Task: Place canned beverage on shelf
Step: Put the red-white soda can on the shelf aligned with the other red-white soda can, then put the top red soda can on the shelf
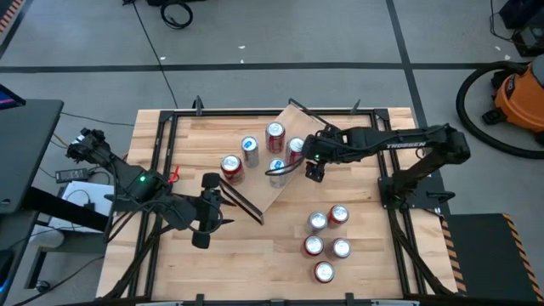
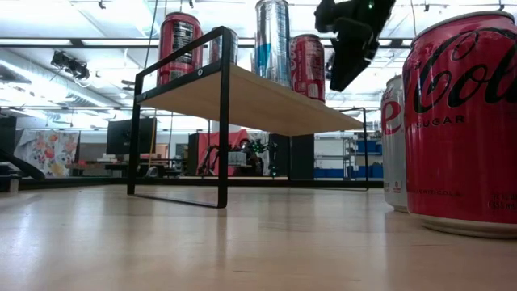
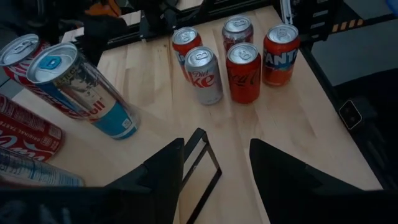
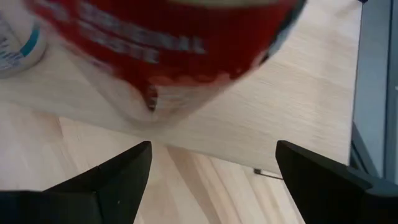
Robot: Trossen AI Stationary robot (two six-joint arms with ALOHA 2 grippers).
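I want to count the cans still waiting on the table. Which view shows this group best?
The high view: all five cans appear from above, apart from the shelf. The left wrist view also shows five, obliquely. The low view shows only two, cropped. The right wrist view shows none.

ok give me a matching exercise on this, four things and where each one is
1 Fanta can
2 Red Bull can
3 left hand
4 right hand

a on the shelf
b on the table, in the group of five
c open, at the shelf's black end frame
d open, by a red can on the shelf

Pairs: 1-b, 2-a, 3-c, 4-d
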